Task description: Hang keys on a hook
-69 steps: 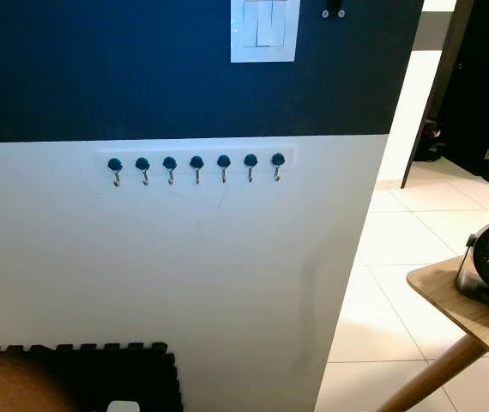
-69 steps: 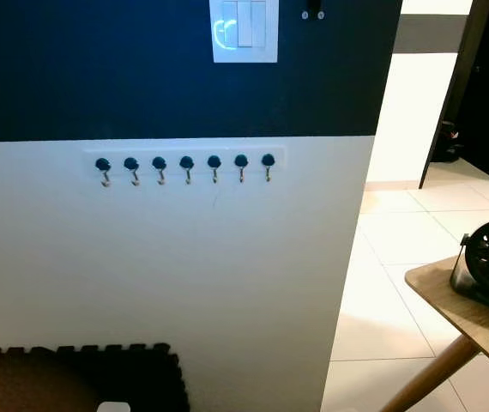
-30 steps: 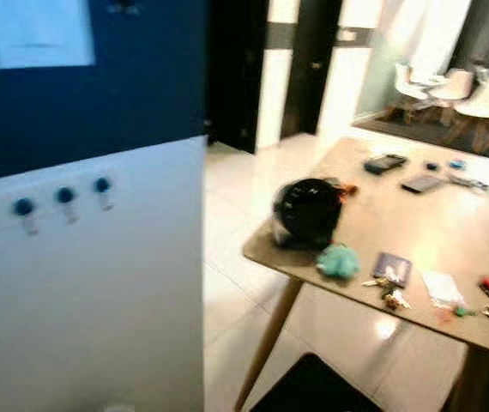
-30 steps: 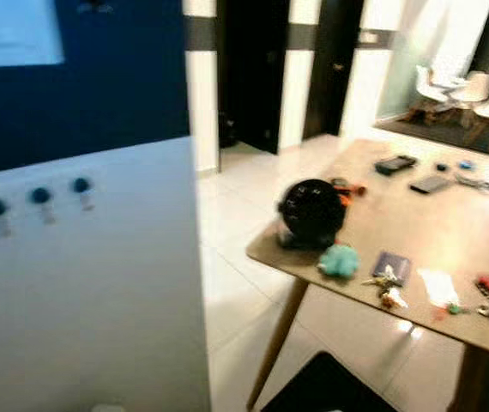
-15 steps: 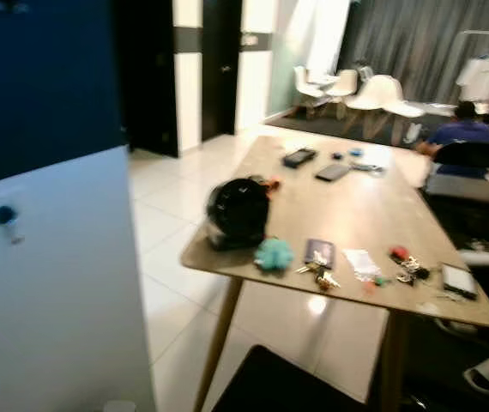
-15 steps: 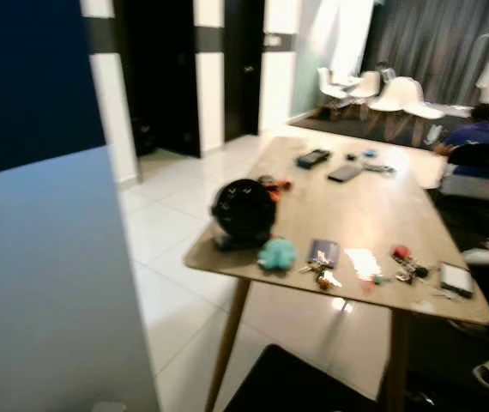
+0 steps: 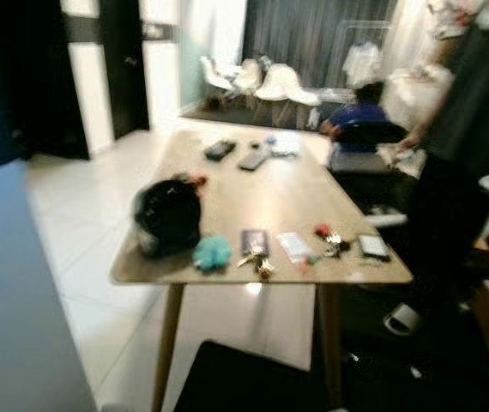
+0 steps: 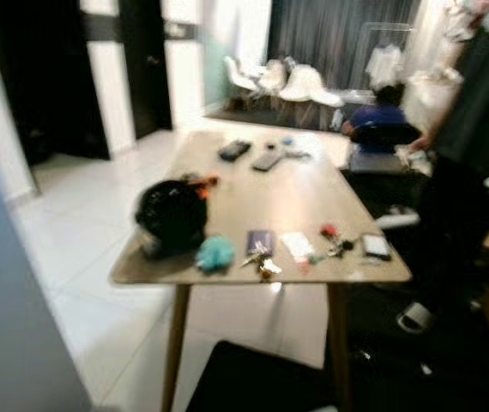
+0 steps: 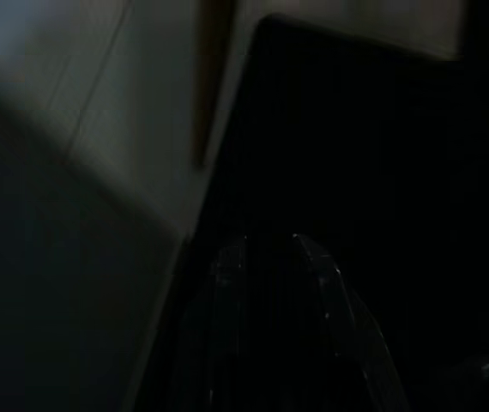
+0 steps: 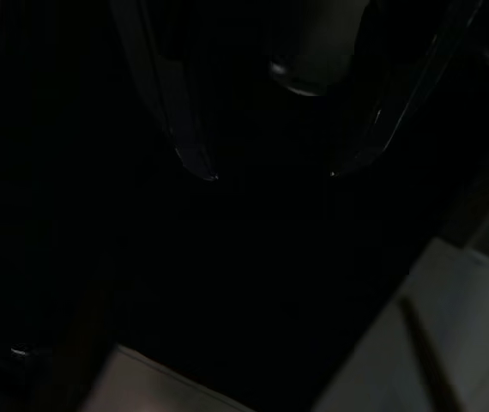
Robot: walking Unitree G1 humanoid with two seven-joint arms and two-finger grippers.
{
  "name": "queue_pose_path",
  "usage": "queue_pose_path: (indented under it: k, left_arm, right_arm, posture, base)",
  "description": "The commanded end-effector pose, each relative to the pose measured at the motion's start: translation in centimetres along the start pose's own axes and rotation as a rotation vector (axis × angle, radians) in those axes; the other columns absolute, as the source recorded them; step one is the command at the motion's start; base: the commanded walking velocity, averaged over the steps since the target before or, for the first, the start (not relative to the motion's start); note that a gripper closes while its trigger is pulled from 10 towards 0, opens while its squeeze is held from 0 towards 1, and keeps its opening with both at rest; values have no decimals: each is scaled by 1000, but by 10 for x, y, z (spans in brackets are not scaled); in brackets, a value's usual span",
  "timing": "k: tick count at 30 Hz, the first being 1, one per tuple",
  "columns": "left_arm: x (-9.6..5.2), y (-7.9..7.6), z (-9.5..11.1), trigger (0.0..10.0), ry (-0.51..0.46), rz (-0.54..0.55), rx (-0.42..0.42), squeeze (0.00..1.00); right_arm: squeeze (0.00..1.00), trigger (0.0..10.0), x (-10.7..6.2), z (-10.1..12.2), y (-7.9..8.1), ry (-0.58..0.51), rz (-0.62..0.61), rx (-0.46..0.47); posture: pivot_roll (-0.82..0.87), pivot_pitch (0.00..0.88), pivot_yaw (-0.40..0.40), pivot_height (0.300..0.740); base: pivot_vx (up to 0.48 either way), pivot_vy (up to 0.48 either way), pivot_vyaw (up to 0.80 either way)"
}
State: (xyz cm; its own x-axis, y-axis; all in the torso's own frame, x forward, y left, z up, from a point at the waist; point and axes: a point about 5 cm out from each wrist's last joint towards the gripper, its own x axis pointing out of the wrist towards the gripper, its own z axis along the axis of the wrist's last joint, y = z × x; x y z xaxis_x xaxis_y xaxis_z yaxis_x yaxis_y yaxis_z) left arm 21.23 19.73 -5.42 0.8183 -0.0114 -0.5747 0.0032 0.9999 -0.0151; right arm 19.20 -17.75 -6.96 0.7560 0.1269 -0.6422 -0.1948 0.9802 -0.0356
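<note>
The task is at its very beginning — nothing is picked up yet and nothing hangs anywhere. The head views, blurred, look across a wooden table (image 8: pixel 296 202) whose near edge carries a bunch of keys (image 8: pixel 259 260) beside a dark card-like thing (image 8: pixel 259 241), with a second bunch (image 8: pixel 335 246) a little further along near a small white-edged device (image 8: pixel 375 246). A black round object (image 8: pixel 171 215) and a teal soft lump (image 8: pixel 215 252) sit toward the table's left corner. The left gripper (image 9: pixel 270 257) hangs in the dark with its fingers close together; the right gripper (image 10: pixel 270 176) hangs over a black mat (image 8: pixel 253 378), fingers apart and empty. What is left, as I judge it — reach the table, grasp a bunch, carry it to a hook.
</note>
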Motion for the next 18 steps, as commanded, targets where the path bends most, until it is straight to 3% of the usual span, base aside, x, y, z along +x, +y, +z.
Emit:
queue_pose_path:
  k: [1,7,18]
  left_arm:
    - [-6,2,-13,10000,45,7,4,0]
    - [-6,3,-13,10000,43,14,1,0]
    - [-4,-3,-10,10000,24,1,4,0]
  right_arm:
    - [0,10000,1,0,3,4,2,7]
    - [0,10000,1,0,4,4,8,15]
    - [0,10000,1,-1,6,20,32,-7]
  posture:
    - [35,15,-3,740]
    - [34,19,0,740]
    - [32,26,-6,740]
  base:
    - [0,0,-800]
    - [0,0,-719]
    - [0,-22,0]
